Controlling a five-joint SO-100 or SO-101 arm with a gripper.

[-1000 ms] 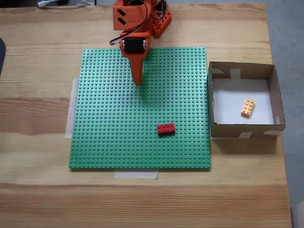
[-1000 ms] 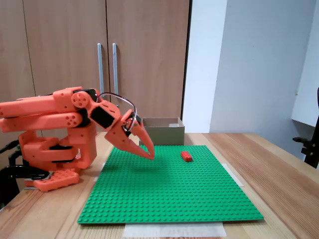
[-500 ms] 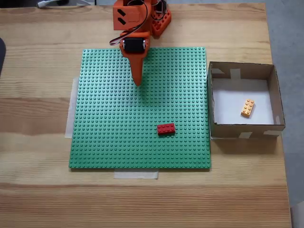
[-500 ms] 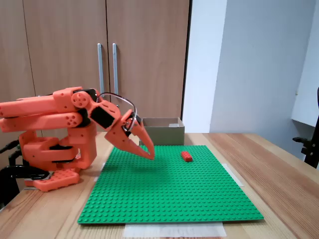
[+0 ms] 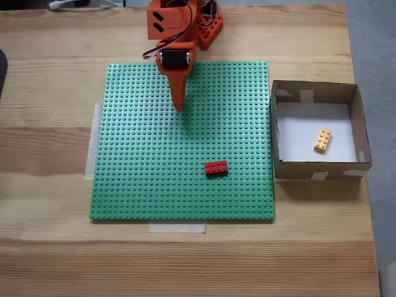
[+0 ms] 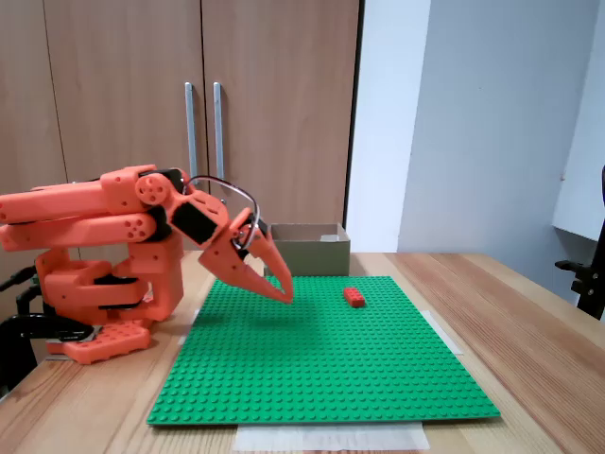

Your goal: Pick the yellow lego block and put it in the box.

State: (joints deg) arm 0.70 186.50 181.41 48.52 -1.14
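The yellow lego block (image 5: 322, 140) lies on the white bottom of the box (image 5: 283, 129), slightly right of its middle. From the side, the box (image 6: 307, 248) shows as a low brown wall at the far end of the table, its inside hidden. My orange gripper (image 5: 180, 107) hangs over the upper part of the green baseplate (image 5: 142, 161), far left of the box. It is shut with nothing in it, and in the side view the gripper (image 6: 285, 295) points down just above the studs.
A red brick (image 5: 216, 167) sits on the baseplate, lower right of centre; it is also the red brick (image 6: 354, 296) in the side view. The arm's base (image 5: 176, 21) stands at the table's top edge. Pale tape strips hold the baseplate to the wooden table (image 5: 49, 74).
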